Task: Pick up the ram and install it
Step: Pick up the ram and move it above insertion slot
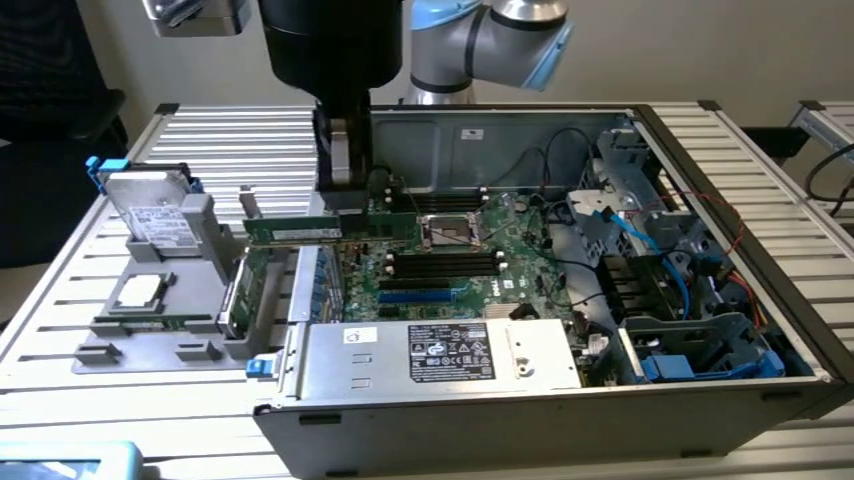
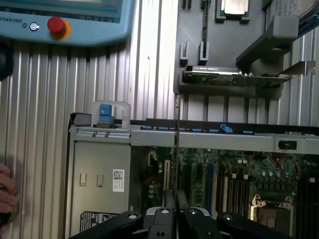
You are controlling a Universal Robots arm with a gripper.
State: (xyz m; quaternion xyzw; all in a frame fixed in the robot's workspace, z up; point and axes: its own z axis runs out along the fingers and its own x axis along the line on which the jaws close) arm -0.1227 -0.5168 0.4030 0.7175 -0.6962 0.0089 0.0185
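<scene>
We judge the pick-up done: the gripper point(image 1: 344, 208) has its fingers point(image 2: 170, 200) closed narrowly on the ram point(image 1: 296, 232), held in the air over the exterior view's left side of the open computer case point(image 1: 534, 425), not yet seated in the motherboard's memory slots point(image 1: 441, 262).
</scene>
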